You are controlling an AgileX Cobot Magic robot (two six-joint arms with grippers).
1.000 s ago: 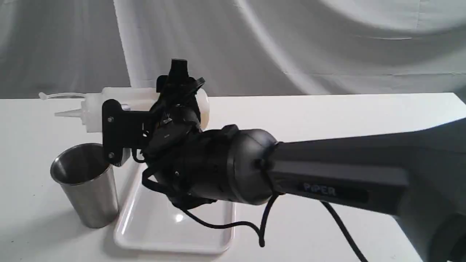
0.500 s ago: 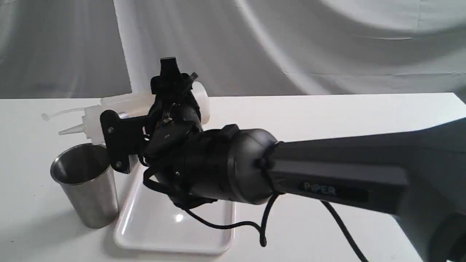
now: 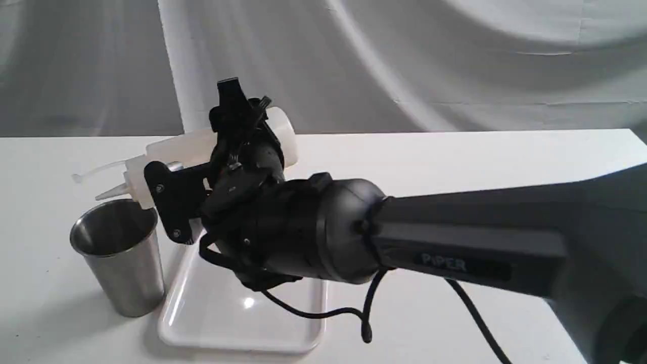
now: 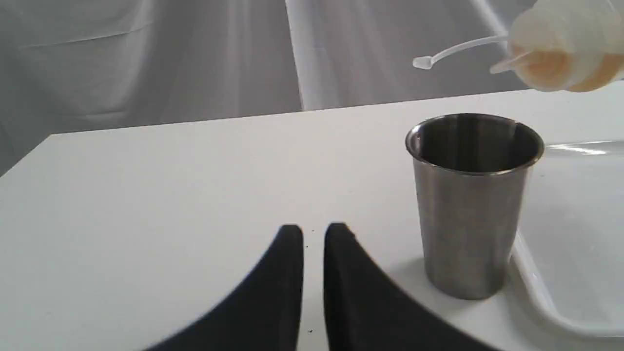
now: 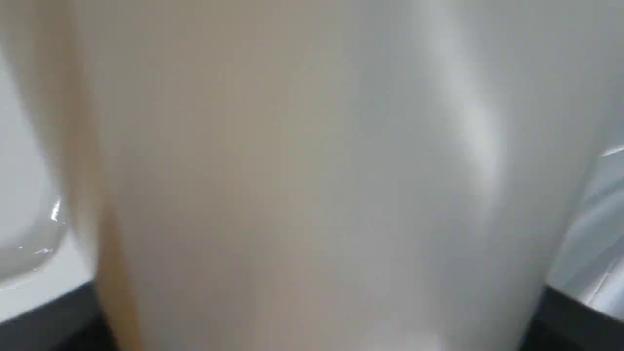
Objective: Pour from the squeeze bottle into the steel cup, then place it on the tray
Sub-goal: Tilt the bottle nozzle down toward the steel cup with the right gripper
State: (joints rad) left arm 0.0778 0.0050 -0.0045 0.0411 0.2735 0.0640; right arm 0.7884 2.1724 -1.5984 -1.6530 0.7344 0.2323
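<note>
On my feed the white desk (image 3: 455, 162) fills most of the scene, with grey cloth hanging behind it. The right arm (image 3: 480, 242) reaches across it from the right side of the exterior view towards the left.

The tray (image 3: 212, 313) lies flat on the desk under the arm's wrist, and I can see its bare, glossy floor. The right tool (image 3: 242, 136) is clamped on the squeeze bottle (image 3: 177, 149) around the body, nearer its base. The bottle is held in the air above the far end of the tray and tipped past level, base high and neck low, pointing at the cup. In the right wrist view its pale wall (image 5: 312, 175) fills nearly the whole picture, with dark finger edges at the two lower corners.

The steel cup (image 3: 124, 263) stands upright on the desk, just beside the tray's long edge; I cannot tell if they touch.

The left tool (image 4: 313, 234) sits high over the desk near the cup, its fingers drawn together with only a thin slit between them, gripping nothing.

In the left wrist view orange-yellow liquid has gathered at the bottle's shoulder. The cap strap (image 4: 453, 48) sticks out sideways. The nozzle (image 4: 507, 64) hangs above the cup's rim, not touching it.
</note>
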